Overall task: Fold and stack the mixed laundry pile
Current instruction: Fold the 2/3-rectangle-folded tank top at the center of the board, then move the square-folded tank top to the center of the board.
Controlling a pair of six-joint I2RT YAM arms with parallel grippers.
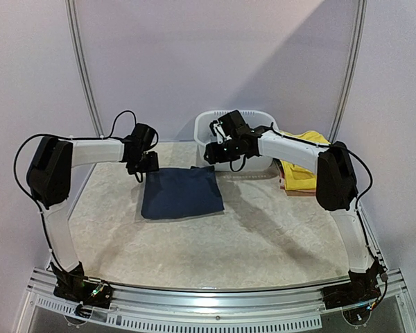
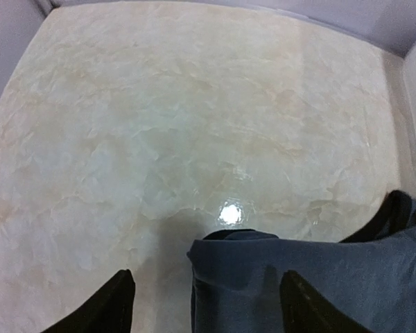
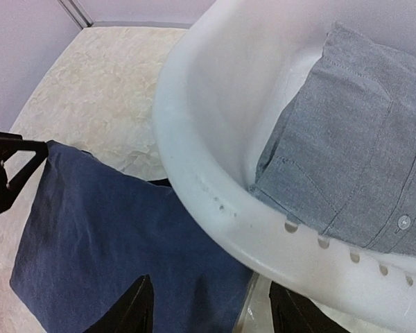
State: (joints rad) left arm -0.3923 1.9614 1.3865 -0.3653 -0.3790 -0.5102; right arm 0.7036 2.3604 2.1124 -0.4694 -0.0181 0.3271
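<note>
Navy garment (image 1: 182,193) lies folded flat on table (image 1: 263,236), far corner between the spread, empty fingers of left gripper (image 2: 206,275). Fingers of right gripper (image 3: 209,283) spread too, above basin (image 3: 194,139) rim; grey garment (image 3: 360,152) inside, just beyond. Seems between items: next move, pinch the navy cloth.

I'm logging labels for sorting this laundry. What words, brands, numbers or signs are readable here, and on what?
No text can be read in any view.
The navy garment shows a plain face, no print or tag.
The grey garment in the white basin shows seams and a button, no lettering.
The yellow clothes show no text.
</note>
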